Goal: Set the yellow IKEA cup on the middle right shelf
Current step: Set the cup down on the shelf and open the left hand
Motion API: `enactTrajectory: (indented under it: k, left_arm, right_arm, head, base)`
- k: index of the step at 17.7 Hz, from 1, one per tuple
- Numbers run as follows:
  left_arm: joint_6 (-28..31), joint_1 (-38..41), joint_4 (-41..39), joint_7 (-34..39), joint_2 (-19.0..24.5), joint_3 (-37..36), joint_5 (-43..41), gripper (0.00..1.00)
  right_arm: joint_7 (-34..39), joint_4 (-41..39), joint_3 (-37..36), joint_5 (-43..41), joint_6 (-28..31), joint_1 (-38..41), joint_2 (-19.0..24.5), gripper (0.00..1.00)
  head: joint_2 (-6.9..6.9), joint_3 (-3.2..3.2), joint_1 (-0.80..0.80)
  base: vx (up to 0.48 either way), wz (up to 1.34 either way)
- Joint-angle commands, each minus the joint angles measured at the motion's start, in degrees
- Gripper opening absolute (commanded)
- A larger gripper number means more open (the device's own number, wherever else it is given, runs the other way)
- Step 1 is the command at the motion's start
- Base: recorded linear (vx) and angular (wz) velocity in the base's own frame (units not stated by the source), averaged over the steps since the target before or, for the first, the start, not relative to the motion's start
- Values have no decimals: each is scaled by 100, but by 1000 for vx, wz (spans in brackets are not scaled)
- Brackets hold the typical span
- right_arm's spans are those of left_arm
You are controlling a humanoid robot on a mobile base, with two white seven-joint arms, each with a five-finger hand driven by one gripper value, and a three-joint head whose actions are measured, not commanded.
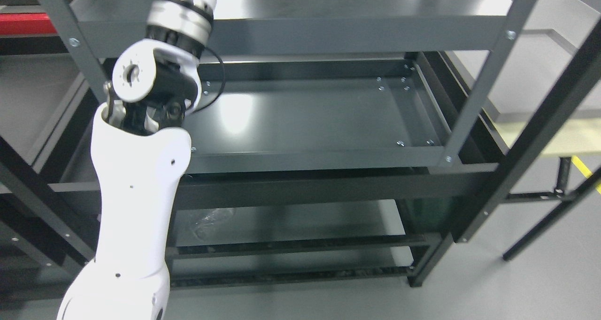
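My left arm (136, 179) rises from the lower left, white with a black wrist joint, and runs up out of the top edge near the top shelf. Its hand is out of the picture. No yellow cup shows anywhere in view. The middle shelf (324, 113) is a dark grey metal tray, and its right part lies bare. The right arm is not in view.
A dark metal shelving rack fills the view, with a top shelf (328, 10), lower shelves (291, 226) and an upright post (488, 80) at the right. A black frame leg (540, 136) stands beside it. Grey floor (516, 287) lies at the lower right.
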Motion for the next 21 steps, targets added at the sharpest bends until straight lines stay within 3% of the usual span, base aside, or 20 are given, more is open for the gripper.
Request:
enactTrajectory:
  k: [1, 4, 14, 21]
  left_arm:
    - [865, -1065, 1800, 247, 100, -34, 428, 0]
    - [1666, -1180, 1854, 256, 100, -209, 1001, 0]
    - [1843, -1206, 2083, 238, 100, -1334, 1844, 4]
    - [2204, -1145, 2074, 185, 100, -1810, 1566, 63]
  right_arm:
    - [-3, 0, 97, -141, 2, 77, -100, 99]
    - [-3, -8, 97, -141, 2, 77, -100, 99]
    - [-3, 0, 97, -141, 2, 77, -100, 99]
    - [-3, 0, 97, -141, 2, 77, -100, 99]
  head:
    - [0, 0, 0]
    - [0, 0, 0]
    - [0, 0, 0]
    - [0, 0, 0]
  base:
    - [217, 295]
    - [212, 303]
    - [53, 77]
    - [-11, -1]
